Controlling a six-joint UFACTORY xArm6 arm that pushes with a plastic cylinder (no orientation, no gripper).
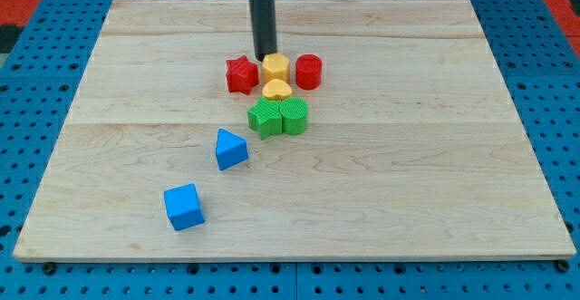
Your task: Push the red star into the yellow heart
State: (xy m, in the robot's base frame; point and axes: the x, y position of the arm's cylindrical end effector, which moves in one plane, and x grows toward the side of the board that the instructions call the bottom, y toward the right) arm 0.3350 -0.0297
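While the red star (241, 74) sits above the board's centre, slightly to the view's left, the yellow heart (276, 90) lies just to its lower right; whether the two touch is hard to judge from this angle, though any gap looks very small. Directly above the heart is a yellow hexagon (275, 66), apparently in contact with it, and the star's right points reach that hexagon. A red cylinder (308, 71) stands just right of the hexagon.

My tip (265, 59) is down on the board at the upper edge of the cluster, in the notch between star and hexagon, close against both. The arm ends in a plain rod with no pincer, so no open or closed state applies.

Below the heart, a green star (265, 118) and a green cylinder (294, 116) stand side by side, touching. Further toward the view's lower left, a blue triangle (230, 149) stands apart, and a blue cube (184, 207) farther still, near the bottom left. All rest on the wooden board (435, 173), which lies on a blue pegboard (36, 46).
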